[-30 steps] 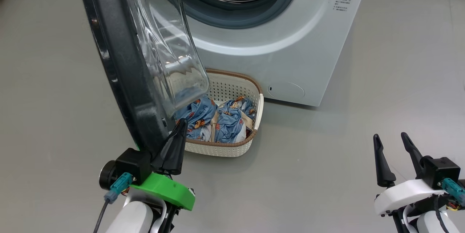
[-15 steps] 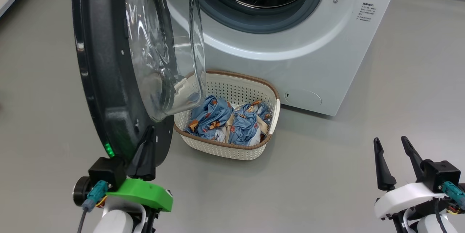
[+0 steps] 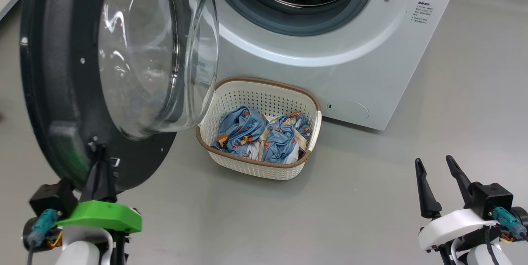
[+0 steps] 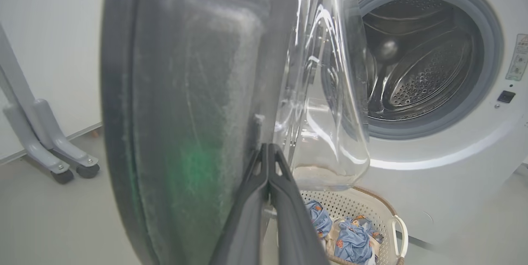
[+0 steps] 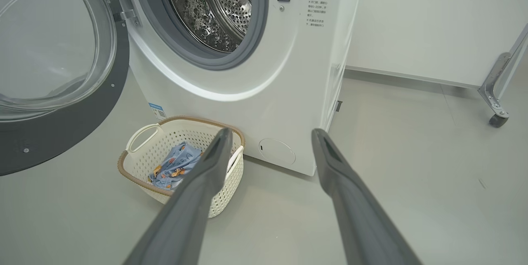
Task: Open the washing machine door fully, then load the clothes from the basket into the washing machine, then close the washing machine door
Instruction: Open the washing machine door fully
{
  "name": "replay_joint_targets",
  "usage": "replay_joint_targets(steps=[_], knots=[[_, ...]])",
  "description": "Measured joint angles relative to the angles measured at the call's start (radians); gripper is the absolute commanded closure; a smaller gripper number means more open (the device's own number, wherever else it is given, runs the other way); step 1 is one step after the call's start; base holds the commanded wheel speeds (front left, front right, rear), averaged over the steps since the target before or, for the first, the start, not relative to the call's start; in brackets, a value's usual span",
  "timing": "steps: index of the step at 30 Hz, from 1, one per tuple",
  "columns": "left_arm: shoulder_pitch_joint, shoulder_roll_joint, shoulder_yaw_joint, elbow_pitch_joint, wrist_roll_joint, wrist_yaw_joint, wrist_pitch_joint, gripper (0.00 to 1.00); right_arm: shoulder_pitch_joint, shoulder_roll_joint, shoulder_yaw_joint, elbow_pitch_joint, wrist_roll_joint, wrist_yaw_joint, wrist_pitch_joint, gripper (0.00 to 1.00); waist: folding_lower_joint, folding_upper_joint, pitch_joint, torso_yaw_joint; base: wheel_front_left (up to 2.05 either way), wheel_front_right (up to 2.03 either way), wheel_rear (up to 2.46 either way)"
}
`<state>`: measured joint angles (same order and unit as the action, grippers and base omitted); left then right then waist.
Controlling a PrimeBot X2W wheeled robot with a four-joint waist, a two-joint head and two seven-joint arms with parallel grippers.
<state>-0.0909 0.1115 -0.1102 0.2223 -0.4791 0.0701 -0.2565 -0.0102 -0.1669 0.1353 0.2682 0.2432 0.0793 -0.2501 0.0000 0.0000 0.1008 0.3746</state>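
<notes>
Now: left gripper, fingers clenched, tips at the lower rim of the washing machine door, which stands open at left. Right gripper, fingers released, empty. Clothes lie in the basket.

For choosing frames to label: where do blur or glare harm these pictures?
Left wrist view: the washing machine door is out of focus, green-tinted. Head view: reflections streak its glass; the clothes in the basket are sharp. Right wrist view: the right gripper looks soft, the drum sharp.
</notes>
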Motion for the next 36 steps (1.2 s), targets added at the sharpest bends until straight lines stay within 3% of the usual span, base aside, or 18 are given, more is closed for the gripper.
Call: replay_joint_targets(steps=[25,36], knots=[[-0.126,0.139,0.248,0.177,-0.098,0.010,0.004,1.00,-0.047,-0.034,0.010,-0.001,-0.027,0.012,0.000,0.00,0.0001,0.0000,0.086,-0.048,0.00,0.00,0.00],[-0.171,0.156,0.262,0.230,-0.100,0.011,0.004,1.00,-0.068,-0.037,0.006,-0.002,-0.034,0.016,0.000,0.00,0.0000,0.0000,0.115,-0.069,0.00,0.00,0.00]])
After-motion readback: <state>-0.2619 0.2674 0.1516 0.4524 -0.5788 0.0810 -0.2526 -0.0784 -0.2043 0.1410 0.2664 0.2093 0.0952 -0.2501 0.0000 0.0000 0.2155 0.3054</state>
